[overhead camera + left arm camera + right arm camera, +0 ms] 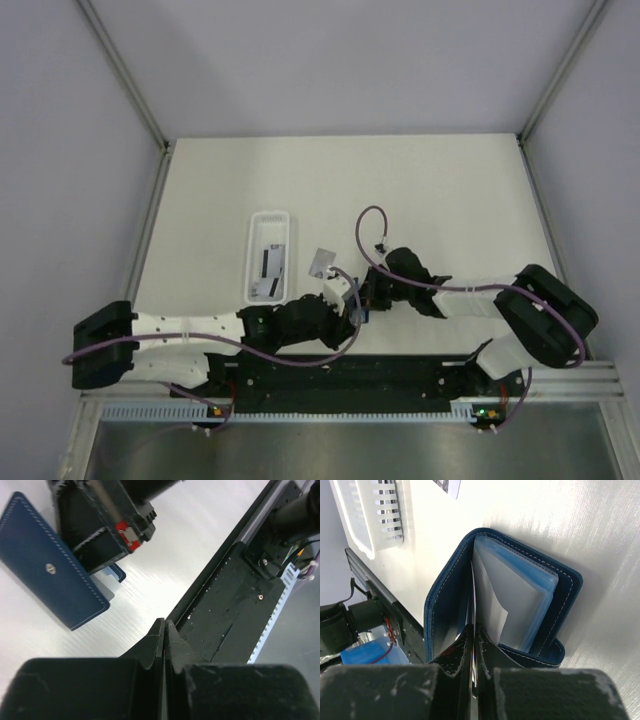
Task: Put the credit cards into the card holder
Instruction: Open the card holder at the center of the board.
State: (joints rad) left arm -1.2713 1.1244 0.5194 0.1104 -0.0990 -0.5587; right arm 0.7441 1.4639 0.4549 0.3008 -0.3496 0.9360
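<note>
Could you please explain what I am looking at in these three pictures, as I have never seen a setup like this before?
These are two robot arms bolted at the near edge of a white table. The overhead picture looks down from behind them; the other two come from cameras on each wrist.

On the table lie a long white tray with cards in it and one loose card. Between the arms sits a navy card holder, opened to show pale blue sleeves.

The right gripper is closed on a thin leaf at the holder's open edge. The left gripper is closed on nothing, beside the holder.

Card holder (50, 575) partly behind jaws
</note>
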